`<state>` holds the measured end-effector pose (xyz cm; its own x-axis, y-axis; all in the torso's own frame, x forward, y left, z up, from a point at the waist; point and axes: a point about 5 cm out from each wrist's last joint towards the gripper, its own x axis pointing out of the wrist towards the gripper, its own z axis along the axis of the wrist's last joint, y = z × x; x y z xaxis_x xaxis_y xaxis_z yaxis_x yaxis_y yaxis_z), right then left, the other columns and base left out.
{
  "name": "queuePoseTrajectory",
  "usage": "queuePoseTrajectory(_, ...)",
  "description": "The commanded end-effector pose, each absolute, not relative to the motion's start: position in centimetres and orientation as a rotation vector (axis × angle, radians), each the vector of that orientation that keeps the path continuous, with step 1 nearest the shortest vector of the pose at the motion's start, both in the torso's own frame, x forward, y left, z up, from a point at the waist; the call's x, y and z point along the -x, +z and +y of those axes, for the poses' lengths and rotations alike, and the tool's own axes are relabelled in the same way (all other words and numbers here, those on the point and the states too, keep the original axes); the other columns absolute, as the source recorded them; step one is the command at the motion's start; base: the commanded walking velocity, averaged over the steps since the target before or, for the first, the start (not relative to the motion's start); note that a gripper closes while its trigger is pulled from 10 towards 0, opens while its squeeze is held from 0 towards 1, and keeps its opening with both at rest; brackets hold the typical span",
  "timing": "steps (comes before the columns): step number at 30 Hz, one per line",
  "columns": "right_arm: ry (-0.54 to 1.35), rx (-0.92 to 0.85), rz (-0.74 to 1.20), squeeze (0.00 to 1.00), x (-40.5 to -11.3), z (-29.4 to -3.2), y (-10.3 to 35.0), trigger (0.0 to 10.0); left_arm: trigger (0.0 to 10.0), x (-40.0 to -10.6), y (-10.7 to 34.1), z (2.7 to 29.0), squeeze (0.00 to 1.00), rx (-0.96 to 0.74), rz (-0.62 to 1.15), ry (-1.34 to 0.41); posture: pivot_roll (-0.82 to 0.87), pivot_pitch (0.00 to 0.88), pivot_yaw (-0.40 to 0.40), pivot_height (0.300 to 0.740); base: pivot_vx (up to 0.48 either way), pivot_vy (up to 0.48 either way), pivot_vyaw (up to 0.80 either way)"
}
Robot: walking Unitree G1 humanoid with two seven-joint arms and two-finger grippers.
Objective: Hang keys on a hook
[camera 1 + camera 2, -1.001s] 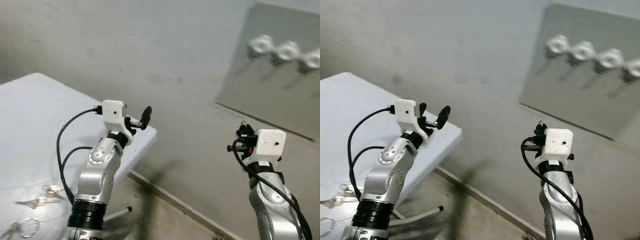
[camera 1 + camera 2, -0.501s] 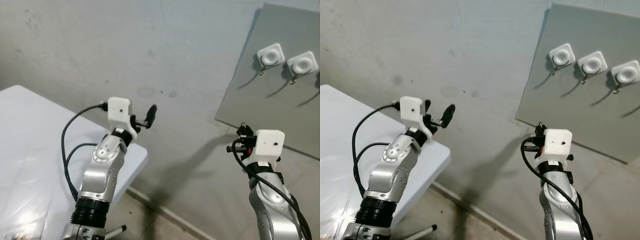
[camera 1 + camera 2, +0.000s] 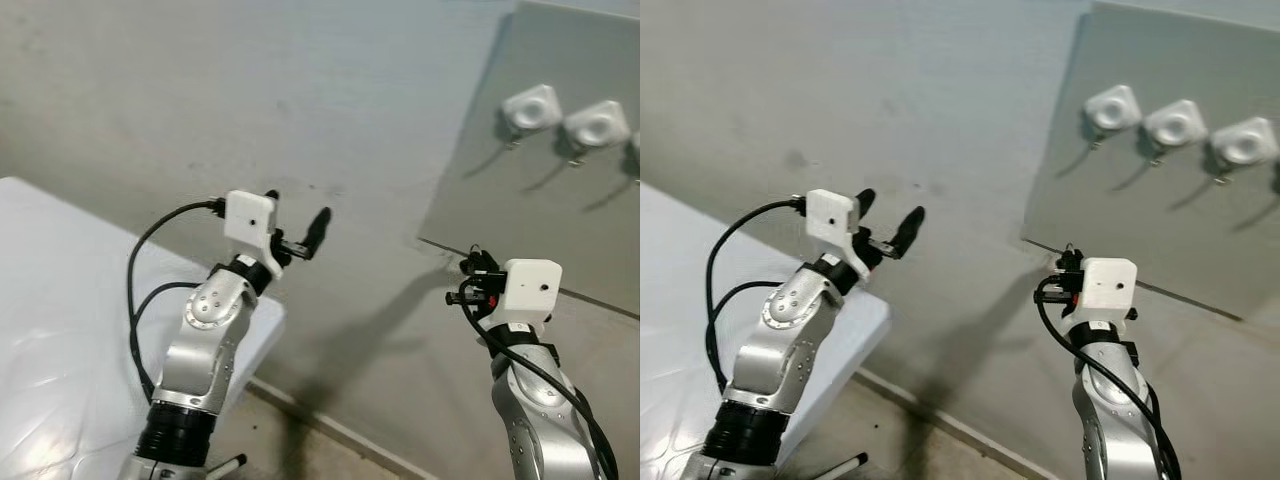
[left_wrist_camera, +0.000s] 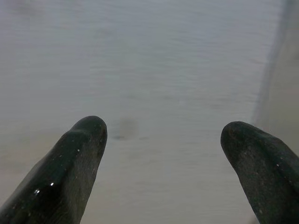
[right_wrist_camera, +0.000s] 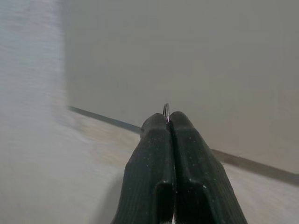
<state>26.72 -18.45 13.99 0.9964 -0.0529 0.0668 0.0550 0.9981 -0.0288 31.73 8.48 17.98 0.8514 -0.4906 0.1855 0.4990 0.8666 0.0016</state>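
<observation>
Right gripper (image 5: pixel 169 122): its two black fingers were pressed tight together, and a thin metal ring (image 5: pixel 166 109) poked out between the tips. This looked like a key ring, but no keys could be seen hanging from it.
Right arm: it was bent up at the elbow, with the white wrist box held high and the fingers pointing at the wall, close to the low edge of the grey board (image 3: pixel 1200 230).
Left gripper (image 4: pixel 163 140): its two black fingers (image 4: pixel 77 158) were spread wide apart with nothing between them.
Left arm: it was also bent up, standing over the corner of the white table (image 3: pixel 60 300), and its fingers pointed up toward the bare wall.
Table: it was white and sat on the robot's left side, near the wall.
Wall (image 3: pixel 250 90): it was grey with some small dark marks on it.
Board: it was a flat grey panel fixed on the wall, above and past the right gripper.
Hooks (image 3: pixel 1112 108): white square holders sat in a row near the top of the board, each with a small metal hook under it. They looked a bit blurry. The right gripper was below them and not touching them.
</observation>
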Motion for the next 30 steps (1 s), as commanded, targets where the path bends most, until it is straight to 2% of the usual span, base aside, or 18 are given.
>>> queuePoseTrajectory(1, -0.049, 0.027, -0.08, 0.0, -26.68, -18.41, 14.52, 10.0, 10.0, -31.42, 18.61, 8.37, 0.0, 0.01, -0.218, -0.544, -0.02, 0.0, -0.041, 0.74, 0.0, 0.0, -0.69)
queuePoseTrajectory(11, -0.045, 0.027, -0.076, 0.0, -26.7, -18.36, 14.53, 10.0, 10.0, -30.98, 18.54, 8.17, 0.0, -0.003, -0.219, -0.581, -0.02, 0.0, -0.041, 0.74, 0.0, 0.0, -0.7)
queuePoseTrajectory(18, -0.039, 0.021, -0.071, 0.0, -26.65, -18.22, 14.45, 10.0, 10.0, -30.99, 18.42, 8.41, 0.0, 0.07, -0.195, -0.577, -0.02, 0.0, -0.041, 0.74, 0.0, 0.0, -0.7)
queuePoseTrajectory(22, -0.036, 0.021, -0.07, 0.0, -26.66, -18.17, 14.44, 10.0, 10.0, -31.02, 18.45, 8.47, 0.0, 0.079, -0.194, -0.576, -0.02, 0.0, -0.042, 0.74, 0.0, 0.416, -0.7)
queuePoseTrajectory(27, -0.04, 0.021, -0.073, 0.0, -26.7, -18.16, 14.43, 10.0, 10.0, -31.2, 18.4, 8.56, 0.0, 0.037, -0.194, -0.548, -0.01, 0.0, -0.042, 0.74, 0.0, 0.0, -0.7)
queuePoseTrajectory(30, -0.039, 0.024, -0.084, 0.0, -26.65, -18.13, 14.5, 10.0, 10.0, -31.2, 18.35, 8.49, 0.0, 0.035, -0.189, -0.555, -0.02, 0.0, -0.041, 0.74, 0.0, 0.0, 0.0)
